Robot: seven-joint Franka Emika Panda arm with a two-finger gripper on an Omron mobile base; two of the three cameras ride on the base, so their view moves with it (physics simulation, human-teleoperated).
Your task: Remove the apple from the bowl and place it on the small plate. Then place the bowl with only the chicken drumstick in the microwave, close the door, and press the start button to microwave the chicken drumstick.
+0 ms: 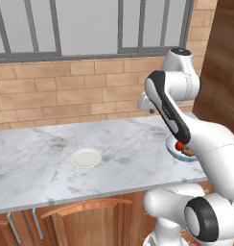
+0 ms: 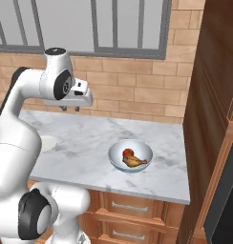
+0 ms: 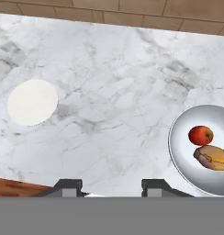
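Apple: in the bowl, touching the chicken drumstick; off to the right of the pincer in the hand view, well apart.
Pincer: raised above bare marble surface, tips spread, pinching nothing.
Small plate: on the surface, to the pincer's other side (well apart from bowl).
Around: brick wall behind, wooden cabinet right of bowl.
Between pincer and apple: bare marble.
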